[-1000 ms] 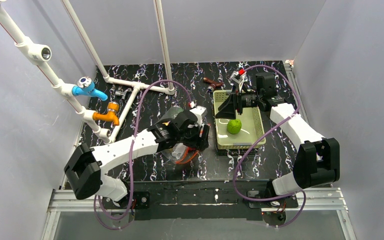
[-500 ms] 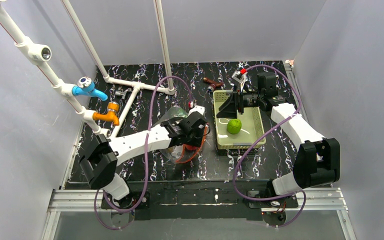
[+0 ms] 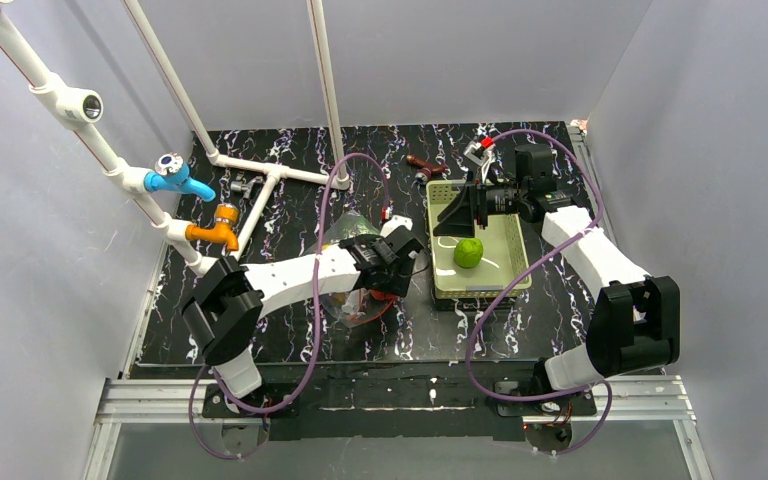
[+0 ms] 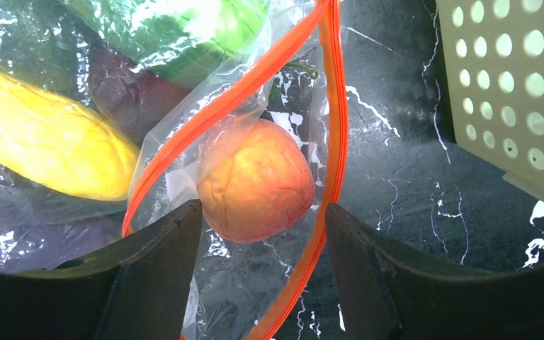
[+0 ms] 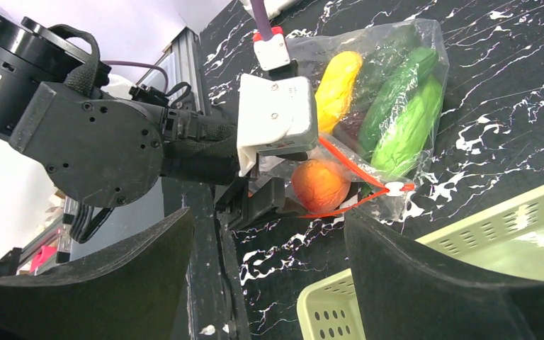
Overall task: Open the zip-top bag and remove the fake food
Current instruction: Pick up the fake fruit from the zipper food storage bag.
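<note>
In the left wrist view, your left end effector (image 4: pixel 262 219) is released, jaws straddling the peach (image 4: pixel 258 180) at frame centre, inside the open mouth of the zip-top bag (image 4: pixel 255 283) on the dark surface (image 4: pixel 411 212). Your right end effector (image 3: pixel 457 216), also released, hovers over the basket (image 3: pixel 508 262), farther away.
</note>
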`<state>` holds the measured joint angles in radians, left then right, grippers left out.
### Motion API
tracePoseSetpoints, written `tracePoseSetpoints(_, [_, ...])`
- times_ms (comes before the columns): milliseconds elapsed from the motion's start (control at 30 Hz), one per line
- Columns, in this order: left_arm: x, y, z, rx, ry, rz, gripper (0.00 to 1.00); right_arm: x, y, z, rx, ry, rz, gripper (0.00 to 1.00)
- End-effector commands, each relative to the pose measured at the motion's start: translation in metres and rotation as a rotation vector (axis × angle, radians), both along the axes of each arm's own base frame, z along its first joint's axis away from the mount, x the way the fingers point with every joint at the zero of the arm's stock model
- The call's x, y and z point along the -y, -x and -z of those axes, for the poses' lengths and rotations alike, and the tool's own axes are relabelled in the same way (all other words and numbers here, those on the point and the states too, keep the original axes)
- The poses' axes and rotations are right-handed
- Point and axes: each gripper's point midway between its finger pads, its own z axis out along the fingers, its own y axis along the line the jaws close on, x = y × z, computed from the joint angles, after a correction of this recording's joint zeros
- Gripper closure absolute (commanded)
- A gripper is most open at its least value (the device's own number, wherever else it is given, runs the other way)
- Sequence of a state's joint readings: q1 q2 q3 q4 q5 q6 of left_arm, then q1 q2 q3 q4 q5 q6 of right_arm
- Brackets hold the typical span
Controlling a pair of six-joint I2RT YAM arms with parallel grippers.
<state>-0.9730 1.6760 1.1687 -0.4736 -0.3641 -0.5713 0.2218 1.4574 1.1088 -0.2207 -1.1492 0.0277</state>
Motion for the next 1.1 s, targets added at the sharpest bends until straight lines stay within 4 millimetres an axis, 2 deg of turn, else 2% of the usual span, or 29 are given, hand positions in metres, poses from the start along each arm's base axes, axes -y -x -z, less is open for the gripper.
tracePoseSetpoints(0, [-0.004, -0.012, -0.002, 0.014, -0.011, -0.064, 0.37, 0.045, -0.078, 0.033, 0.105, 0.303, 0.474, 0.16])
tracePoseSetpoints(33, [-0.005, -0.013, 0.000, 0.009, -0.011, -0.075, 0.36, 0.005, -0.010, -0.006, 0.045, 0.020, 0.058, 0.16])
tracePoseSetpoints(67, [-0.005, -0.013, 0.002, -0.001, -0.008, -0.079, 0.36, 0.003, -0.001, -0.012, 0.038, -0.016, 0.006, 0.16])
tracePoseSetpoints(333, [-0.012, -0.015, 0.022, -0.043, -0.014, -0.116, 0.36, 0.004, 0.000, -0.013, 0.040, -0.024, 0.000, 0.16])
tracePoseSetpoints(567, [-0.010, -0.015, 0.023, -0.051, 0.014, -0.106, 0.40, 0.005, -0.001, -0.013, 0.034, -0.024, 0.004, 0.16])
tracePoseSetpoints(633, [-0.008, -0.013, 0.023, -0.059, 0.023, -0.092, 0.55, 0.006, -0.002, -0.012, 0.033, -0.019, 0.013, 0.16])
tracePoseSetpoints(733, [-0.006, -0.010, 0.017, -0.058, 0.056, -0.067, 0.87, 0.009, -0.007, -0.010, 0.041, -0.013, 0.032, 0.16])
tracePoseSetpoints(767, [-0.005, -0.009, 0.012, -0.055, 0.071, -0.059, 0.93, 0.010, -0.008, -0.010, 0.049, -0.019, 0.031, 0.16])
tracePoseSetpoints(833, [-0.004, -0.006, 0.002, -0.049, 0.097, -0.040, 0.98, 0.012, -0.010, -0.009, 0.082, -0.042, 0.019, 0.16])
tracePoseSetpoints(1067, [0.000, 0.006, -0.034, -0.031, 0.209, 0.020, 1.00, 0.014, -0.011, -0.017, 0.098, -0.071, -0.008, 0.16])
